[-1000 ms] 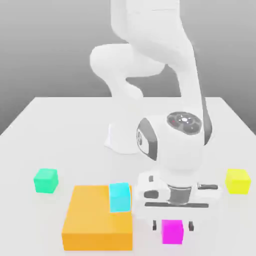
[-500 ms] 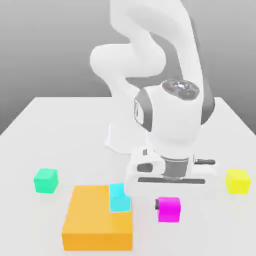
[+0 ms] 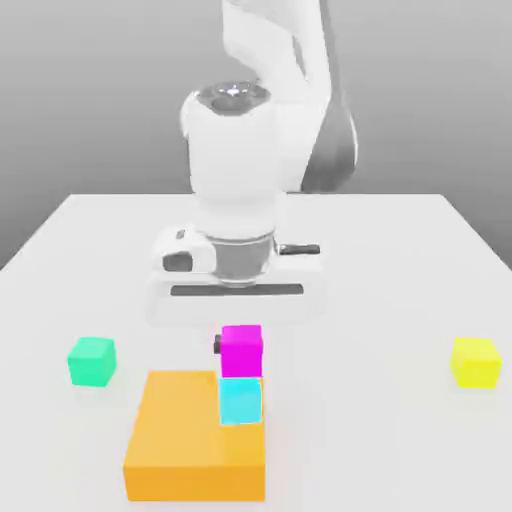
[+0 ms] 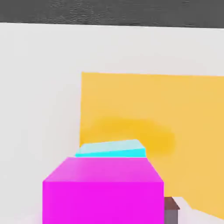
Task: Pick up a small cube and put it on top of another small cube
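gripper (image 3: 241,349): centre of the exterior view, under the white hand body; clamped on the magenta cube. One dark finger (image 3: 217,345) peeks out at the cube's left edge; the other is hidden behind the cube.
finger in the hand view: a dark grey tip (image 4: 171,209) shows at the lower right, just beside the magenta block; the rest is cut off by the frame edge.
magenta cube (image 3: 241,350): held in the air at the middle of the exterior view, directly above the cyan cube; whether the two touch is hard to tell, since their edges meet in the picture. In the hand view it takes up the lower middle (image 4: 103,192), its bottom cut off.
cyan cube (image 3: 240,400): just below the magenta one, standing on the far right corner of the orange block. In the hand view only a thin strip of its top (image 4: 111,149) shows above the magenta cube.
orange block (image 3: 180,440): flat, lower left of centre in the exterior view; its lower edge nears the frame bottom.
green cube (image 3: 91,361): left side, well apart from the orange block.
yellow cube (image 3: 475,361): far right, alone on the table (image 3: 400,300).
arm (image 3: 260,110): white, rising to the top of the frame, where it is cut off.
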Controlling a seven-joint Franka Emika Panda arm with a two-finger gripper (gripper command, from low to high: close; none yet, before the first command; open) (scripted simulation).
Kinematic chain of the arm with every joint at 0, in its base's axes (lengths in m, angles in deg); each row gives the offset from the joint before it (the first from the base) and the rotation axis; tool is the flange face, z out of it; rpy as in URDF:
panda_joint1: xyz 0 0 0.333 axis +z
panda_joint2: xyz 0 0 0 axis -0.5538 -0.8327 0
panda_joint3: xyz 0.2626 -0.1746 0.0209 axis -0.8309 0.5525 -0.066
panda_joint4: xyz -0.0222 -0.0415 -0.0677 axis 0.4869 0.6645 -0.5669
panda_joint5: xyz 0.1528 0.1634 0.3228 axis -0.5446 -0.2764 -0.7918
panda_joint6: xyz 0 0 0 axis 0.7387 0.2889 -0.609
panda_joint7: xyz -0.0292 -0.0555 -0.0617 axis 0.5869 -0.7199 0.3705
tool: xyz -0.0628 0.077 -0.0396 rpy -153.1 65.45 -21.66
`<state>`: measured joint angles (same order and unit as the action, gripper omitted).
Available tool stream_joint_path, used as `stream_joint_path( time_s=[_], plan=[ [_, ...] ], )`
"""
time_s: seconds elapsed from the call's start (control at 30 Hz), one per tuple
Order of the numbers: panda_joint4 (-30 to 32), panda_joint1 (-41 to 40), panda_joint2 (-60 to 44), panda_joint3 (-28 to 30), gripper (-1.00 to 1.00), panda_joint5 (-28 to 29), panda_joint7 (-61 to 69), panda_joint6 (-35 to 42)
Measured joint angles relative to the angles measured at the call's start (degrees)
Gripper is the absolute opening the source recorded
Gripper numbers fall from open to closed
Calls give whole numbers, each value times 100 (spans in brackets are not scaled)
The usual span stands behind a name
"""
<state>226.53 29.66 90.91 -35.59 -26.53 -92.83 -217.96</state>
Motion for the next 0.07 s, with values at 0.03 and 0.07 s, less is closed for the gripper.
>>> stream_joint_path(
  time_s=[0.03,0.07],
  plan=[
    [0,0,0,0,100,0,0,0],
    [0,0,0,0,100,0,0,0]
  ],
)
